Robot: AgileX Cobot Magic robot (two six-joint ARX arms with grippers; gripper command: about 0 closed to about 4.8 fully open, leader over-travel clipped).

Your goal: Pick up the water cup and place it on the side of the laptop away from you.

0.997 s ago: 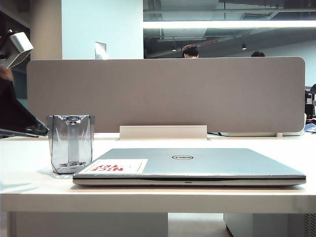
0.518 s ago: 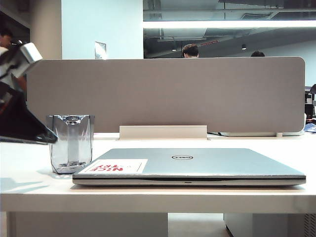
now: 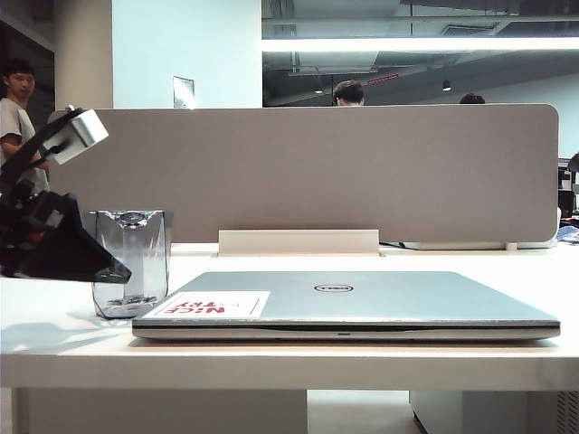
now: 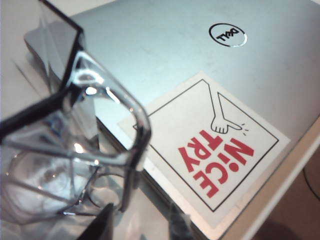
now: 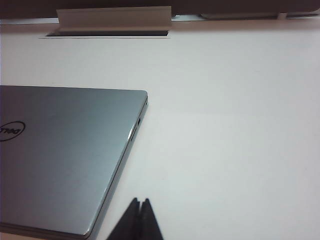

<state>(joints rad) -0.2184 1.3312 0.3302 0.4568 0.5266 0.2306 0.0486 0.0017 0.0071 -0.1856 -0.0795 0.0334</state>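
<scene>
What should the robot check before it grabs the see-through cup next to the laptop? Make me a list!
1. Water cup standing upright on the table: ok.
2. Left hand open, fingers apart near the cup: ok.
3. Fingers around the cup's wall or handle: not ok, nothing gripped yet.
4. Laptop closed and flat: ok.
5. Right hand shut, clear of the cup: ok.
6. Free table behind the laptop: ok.

My left gripper (image 4: 140,222) hangs low over the desk's left end, fingers parted. My right gripper (image 5: 140,210) sits with its fingers pressed together.
</scene>
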